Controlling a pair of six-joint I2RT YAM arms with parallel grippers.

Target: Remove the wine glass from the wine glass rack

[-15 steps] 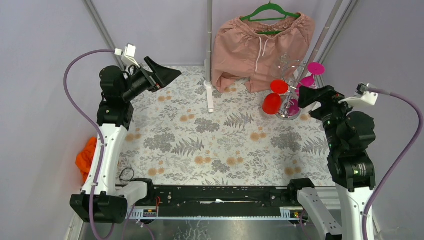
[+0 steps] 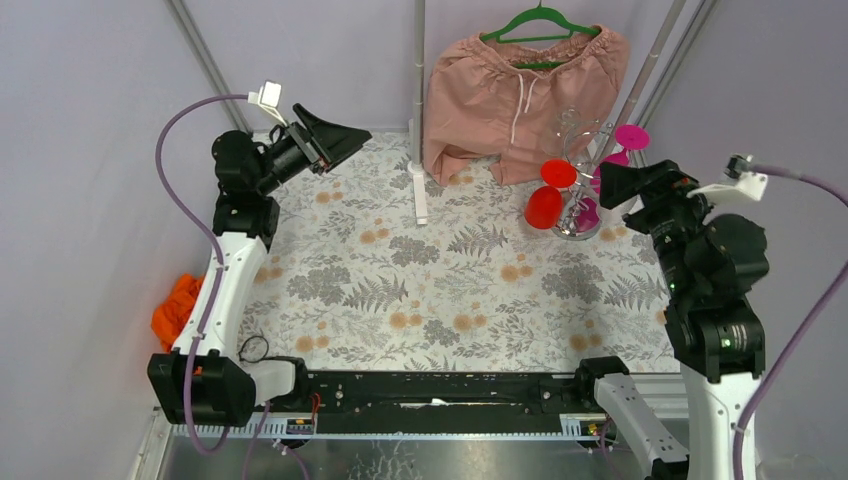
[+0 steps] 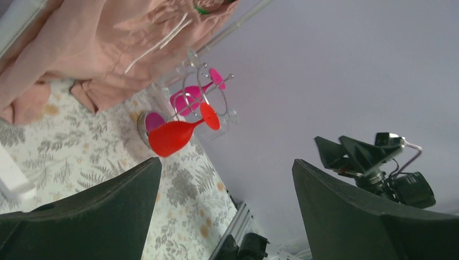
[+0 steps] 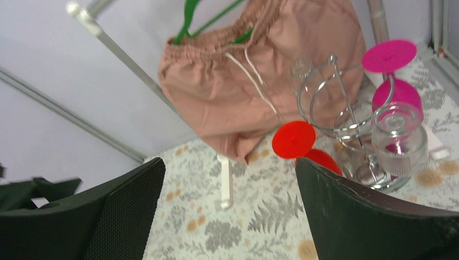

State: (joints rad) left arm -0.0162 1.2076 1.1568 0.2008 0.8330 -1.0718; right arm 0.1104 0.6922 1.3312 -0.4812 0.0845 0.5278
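Wine glass [image 4: 306, 149]: red, on rack [image 4: 360, 165] | right end effector [image 2: 605, 185]: near, not touching

Both arms are held raised, the left gripper [image 2: 343, 143] at the far left and the right gripper [image 2: 608, 187] at the far right, each pointed inward with jaws spread wide.

This was a robot test cell in a lab, not a home. The left arm [image 2: 225, 275] and the right arm [image 2: 712, 300] were bolted to a black rail [image 2: 430, 388] at the near edge of the worktop [image 2: 420, 290], with thick purple cables [image 2: 158, 150] looping off them. Plain pale walls [image 2: 90, 120] and bare metal poles [image 2: 419, 60] boxed the space in. Household things sat among the machinery: a flowered cloth [image 2: 350, 260], pink shorts [image 2: 520, 90] on a hanger [image 2: 540, 18], and a chrome rack [image 2: 578, 135] with coloured glasses [image 2: 545, 207]
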